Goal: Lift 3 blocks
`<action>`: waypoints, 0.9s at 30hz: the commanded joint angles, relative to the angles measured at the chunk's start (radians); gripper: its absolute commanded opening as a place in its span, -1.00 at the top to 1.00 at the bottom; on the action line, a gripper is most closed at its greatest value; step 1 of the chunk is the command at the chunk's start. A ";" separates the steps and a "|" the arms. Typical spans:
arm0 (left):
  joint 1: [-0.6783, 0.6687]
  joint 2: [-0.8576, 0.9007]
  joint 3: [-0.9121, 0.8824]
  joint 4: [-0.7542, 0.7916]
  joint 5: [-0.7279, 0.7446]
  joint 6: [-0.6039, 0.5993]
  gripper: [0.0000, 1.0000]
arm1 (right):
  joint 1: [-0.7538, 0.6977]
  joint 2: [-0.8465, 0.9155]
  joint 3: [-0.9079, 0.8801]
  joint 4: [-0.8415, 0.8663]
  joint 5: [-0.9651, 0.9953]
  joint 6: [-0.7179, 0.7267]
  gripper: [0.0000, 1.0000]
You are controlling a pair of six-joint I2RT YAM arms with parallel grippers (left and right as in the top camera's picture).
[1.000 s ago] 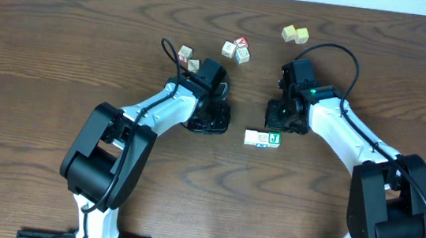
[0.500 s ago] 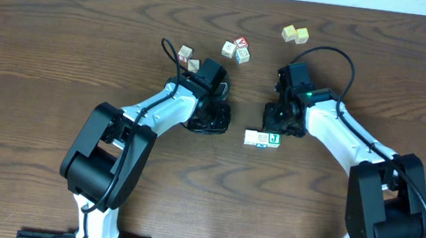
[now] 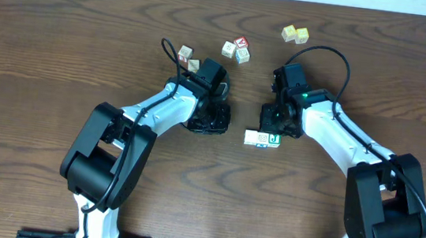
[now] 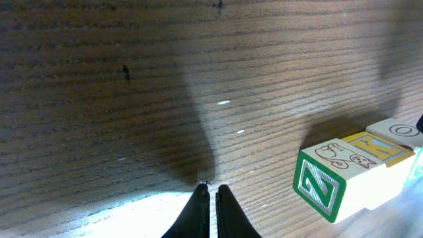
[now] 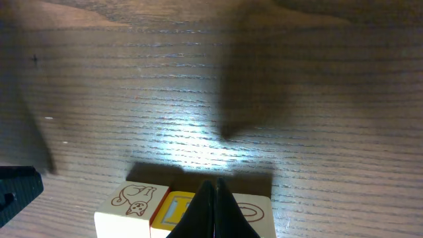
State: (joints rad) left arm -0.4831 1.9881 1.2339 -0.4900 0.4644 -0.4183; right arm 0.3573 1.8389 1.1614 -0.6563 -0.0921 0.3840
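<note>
Three blocks lie in a tight row on the table: a whitish one, a middle one and one with a green "J" face. In the right wrist view the row sits at the bottom edge: a cat-drawing block, a yellow-topped middle block and an oval-marked block. My right gripper is shut and empty, its tips just over the row's far side. My left gripper is shut on nothing, low over bare wood left of the row. The green-faced end block shows at its right.
Cubes with red marks lie behind the grippers, with two more cubes by the left arm's cable. A pair of yellowish cubes sits at the far right. The table's far edge runs along the top.
My right gripper has slid a little to the left, closer over the row of blocks. The left arm and the blocks have not moved.
</note>
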 commanded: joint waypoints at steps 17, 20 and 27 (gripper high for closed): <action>0.002 -0.017 -0.005 -0.002 -0.013 0.013 0.85 | 0.011 -0.004 -0.023 -0.002 0.011 0.023 0.98; 0.002 -0.017 -0.005 -0.002 -0.013 0.013 0.86 | 0.011 -0.004 -0.023 -0.002 0.005 0.023 0.98; 0.002 -0.017 -0.005 -0.002 -0.013 0.013 0.86 | 0.011 -0.004 -0.023 -0.002 -0.012 0.024 0.98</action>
State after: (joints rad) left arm -0.4831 1.9881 1.2339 -0.4900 0.4644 -0.4187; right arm 0.3573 1.8389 1.1442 -0.6579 -0.0971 0.3939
